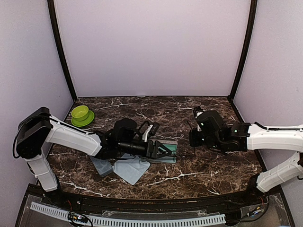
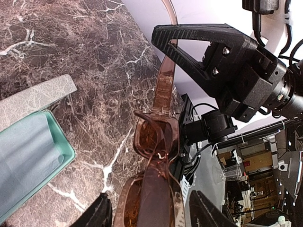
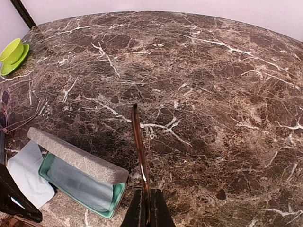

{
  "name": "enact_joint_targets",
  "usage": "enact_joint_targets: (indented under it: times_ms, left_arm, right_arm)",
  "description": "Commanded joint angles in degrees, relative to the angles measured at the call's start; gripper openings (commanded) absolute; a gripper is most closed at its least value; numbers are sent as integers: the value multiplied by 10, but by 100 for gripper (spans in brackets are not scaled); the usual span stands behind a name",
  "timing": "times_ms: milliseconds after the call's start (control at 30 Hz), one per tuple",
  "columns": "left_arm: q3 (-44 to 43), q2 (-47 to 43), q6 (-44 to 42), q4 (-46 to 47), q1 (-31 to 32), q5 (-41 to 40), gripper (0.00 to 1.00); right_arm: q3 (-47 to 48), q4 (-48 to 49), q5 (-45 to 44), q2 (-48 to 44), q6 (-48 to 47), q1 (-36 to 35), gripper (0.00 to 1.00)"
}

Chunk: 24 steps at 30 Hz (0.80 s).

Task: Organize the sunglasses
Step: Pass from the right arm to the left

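The bottom edge cuts off the sunglasses (image 2: 154, 142) between my left fingers (image 2: 97, 213) (only their tips show). My right fingers (image 3: 135, 213) hide part of one temple.

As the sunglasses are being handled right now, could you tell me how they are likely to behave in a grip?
They are probably light: the right gripper pinches the sunglasses by just one thin temple. That slim temple may flex or swing at its hinge. The translucent brown lenses look smooth, so they are likely slippery and prone to scratches.
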State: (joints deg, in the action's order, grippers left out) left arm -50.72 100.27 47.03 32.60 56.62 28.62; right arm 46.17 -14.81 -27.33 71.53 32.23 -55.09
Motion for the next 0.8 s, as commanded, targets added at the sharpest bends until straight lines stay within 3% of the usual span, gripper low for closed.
enact_joint_targets:
  times_ms: [0,533,767]
  left_arm:
    - [1,-11,13,14,-3,5,59]
    - [-6,-3,20,5,-3,16,67]
    - [-9,-1,20,3,-3,20,61]
  right_arm:
    - [4,7,-22,3,16,-5,0]
    - [8,0,-40,8,27,-6,0]
    - [14,-5,-44,14,32,-6,0]
